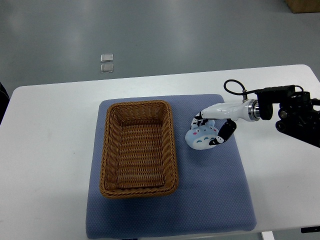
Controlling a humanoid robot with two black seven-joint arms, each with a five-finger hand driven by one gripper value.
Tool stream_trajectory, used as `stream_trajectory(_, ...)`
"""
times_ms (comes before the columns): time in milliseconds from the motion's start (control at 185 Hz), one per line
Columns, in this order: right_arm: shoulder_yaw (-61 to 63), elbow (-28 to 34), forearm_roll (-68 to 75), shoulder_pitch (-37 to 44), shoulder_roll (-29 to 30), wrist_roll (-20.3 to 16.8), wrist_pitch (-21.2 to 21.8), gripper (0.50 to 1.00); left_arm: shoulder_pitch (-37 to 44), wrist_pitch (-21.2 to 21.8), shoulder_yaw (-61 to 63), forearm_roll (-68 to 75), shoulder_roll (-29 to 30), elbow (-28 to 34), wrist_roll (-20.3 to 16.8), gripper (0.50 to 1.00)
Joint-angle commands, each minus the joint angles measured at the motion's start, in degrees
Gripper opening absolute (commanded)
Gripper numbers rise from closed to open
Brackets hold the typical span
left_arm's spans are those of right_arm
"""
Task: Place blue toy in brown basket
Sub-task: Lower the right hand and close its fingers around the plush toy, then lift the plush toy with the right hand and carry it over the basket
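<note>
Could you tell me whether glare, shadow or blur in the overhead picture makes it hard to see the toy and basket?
Top view: lighting is even and soft; pale reflections streak the grey floor, not the work area; the brown basket is sharp, its weave readable; the blue toy is in focus but partly covered by the right hand; only faint shadows on the blue mat.

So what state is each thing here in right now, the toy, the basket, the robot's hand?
Blue toy: on the blue mat, outside the basket, fingers around it.
Brown basket: upright, empty.
Right hand: closed on the toy.
Blue mat: flat on the white table.
</note>
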Motion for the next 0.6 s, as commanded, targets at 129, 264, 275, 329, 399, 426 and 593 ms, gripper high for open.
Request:
stream_trajectory(129,0.10,0.18,0.25,0.23,-0.10,0.04,0.43,0.584,0.00,0.00,0.00,0.00,0.00,0.00,0.00,1.000)
stream_trajectory(264,0.45,0.18,0.42,1.99,-0.80,0.13,0.60,0.584,0.00,0.00,0.00,0.00,0.00,0.00,0.00,1.000)
stream_trajectory(275,0.45,0.18,0.51,2.25,-0.89,0.13,0.60,0.584,0.00,0.00,0.00,0.00,0.00,0.00,0.00,1.000)
stream_trajectory(329,0.45,0.18,0.51,2.87,-1.06,0.13,0.69,0.584,0.00,0.00,0.09,0.00,0.00,0.00,0.00,1.000)
stream_trajectory(399,1.07,0.09,0.60,3.66,-1.50,0.21,0.78,0.586,0.00,0.00,0.09,0.00,0.00,0.00,0.00,1.000)
stream_trajectory(426,1.16,0.09,0.68,4.62,-1.85,0.21,0.95,0.586,0.00,0.00,0.09,0.00,0.00,0.00,0.00,1.000)
stream_trajectory(593,1.33,0.09,1.48,7.79,-1.94,0.13,0.78,0.588,0.00,0.00,0.09,0.00,0.00,0.00,0.00,1.000)
